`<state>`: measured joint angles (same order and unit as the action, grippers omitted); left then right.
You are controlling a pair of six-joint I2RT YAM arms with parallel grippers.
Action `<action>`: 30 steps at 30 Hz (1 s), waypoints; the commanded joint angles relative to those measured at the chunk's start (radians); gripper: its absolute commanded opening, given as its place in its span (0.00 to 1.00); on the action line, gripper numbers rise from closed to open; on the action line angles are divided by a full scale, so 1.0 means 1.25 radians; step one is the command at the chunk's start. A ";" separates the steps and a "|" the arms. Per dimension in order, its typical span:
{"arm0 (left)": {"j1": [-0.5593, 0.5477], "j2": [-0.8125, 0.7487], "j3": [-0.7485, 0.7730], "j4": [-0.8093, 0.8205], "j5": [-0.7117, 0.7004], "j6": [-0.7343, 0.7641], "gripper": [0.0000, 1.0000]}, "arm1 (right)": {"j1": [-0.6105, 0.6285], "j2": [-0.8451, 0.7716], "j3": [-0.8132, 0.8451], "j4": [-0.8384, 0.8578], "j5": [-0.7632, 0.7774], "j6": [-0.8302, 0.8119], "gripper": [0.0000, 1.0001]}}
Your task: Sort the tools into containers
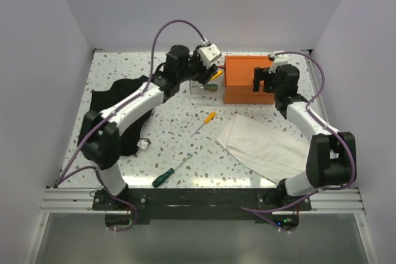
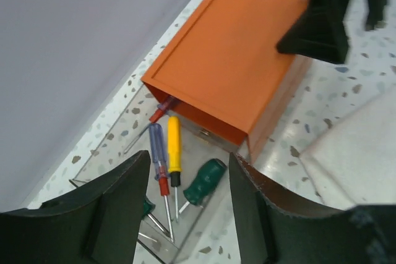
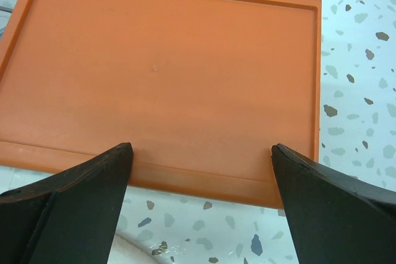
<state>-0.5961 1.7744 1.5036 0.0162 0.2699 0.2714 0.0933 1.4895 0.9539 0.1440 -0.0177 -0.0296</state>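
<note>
Speckled terrazzo table point(image 1: 185, 143), white walls. Orange rectangular box point(image 1: 244, 72) sits upper centre-right; its clear pull-out drawer point(image 2: 124, 153) is extended and holds several plastic-handled screwdrivers point(image 2: 174, 143). Left gripper point(image 2: 189, 156) hovers over the drawer, jaws parted, holding nothing. Right gripper point(image 3: 201, 146) sits above the box lid, jaws wide, empty. Judged partly complete: yellow-handled loose screwdriver point(image 1: 207, 119) and green-handled loose screwdriver point(image 1: 167, 176) lie mid-frame, unsorted.
</note>
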 commanded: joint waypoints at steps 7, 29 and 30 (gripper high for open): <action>-0.054 -0.262 -0.485 0.083 0.079 0.039 0.57 | 0.000 0.050 -0.028 -0.227 0.002 -0.036 0.98; -0.127 0.100 -0.354 0.219 -0.140 -0.042 0.44 | -0.010 0.002 -0.084 -0.200 0.012 -0.043 0.99; -0.127 0.114 -0.349 0.220 -0.135 -0.043 0.42 | -0.011 0.006 -0.080 -0.201 0.012 -0.043 0.99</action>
<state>-0.7532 1.8664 0.9962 0.2714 0.1112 0.2432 0.0853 1.4586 0.9161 0.1627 -0.0170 -0.0265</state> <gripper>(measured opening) 0.470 0.985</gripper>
